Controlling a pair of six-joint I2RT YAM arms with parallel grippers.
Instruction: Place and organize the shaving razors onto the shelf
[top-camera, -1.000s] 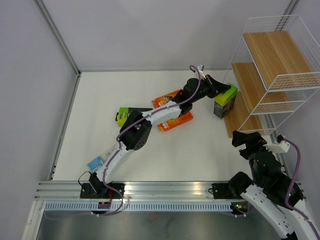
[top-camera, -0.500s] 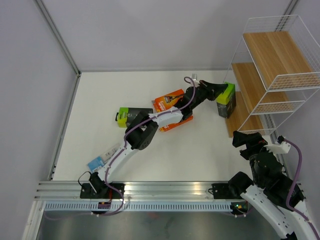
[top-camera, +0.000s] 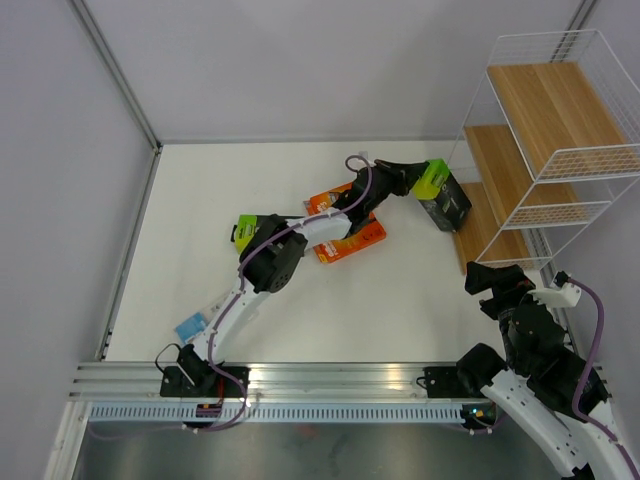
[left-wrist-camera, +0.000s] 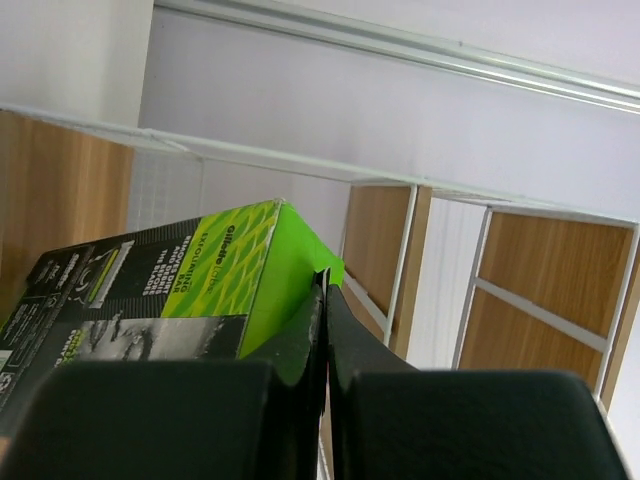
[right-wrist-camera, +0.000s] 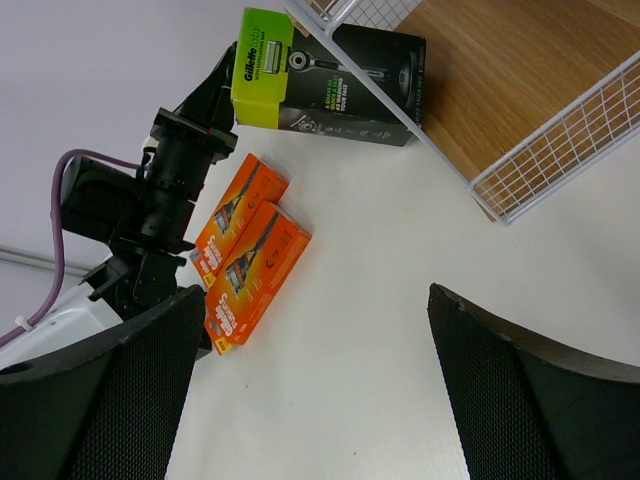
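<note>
My left gripper (top-camera: 413, 178) is shut on the lime-green end of a black razor pack (top-camera: 446, 200). The pack lies tilted, its black end at the front edge of the shelf's (top-camera: 548, 128) lowest wood tier. The left wrist view shows the gripper (left-wrist-camera: 325, 292) pinching the pack's (left-wrist-camera: 190, 265) green flap, with the shelf (left-wrist-camera: 545, 290) behind. The right wrist view shows the pack (right-wrist-camera: 335, 75) across the shelf's wire edge (right-wrist-camera: 520, 160). Two orange packs (top-camera: 345, 222) lie side by side mid-table. A second black and green pack (top-camera: 251, 232) lies left. The blue blister (top-camera: 192, 325) lies near left. My right gripper (top-camera: 497, 282) is open and empty.
The left arm (top-camera: 300, 240) stretches over the orange packs, which also show in the right wrist view (right-wrist-camera: 248, 250). A grey wall and metal post stand on the left. The table's near edge is an aluminium rail (top-camera: 320, 378).
My left gripper has drawn back to the left with the green end. The black pack has gone from standing upright to tilted toward the shelf. The right arm has not moved.
</note>
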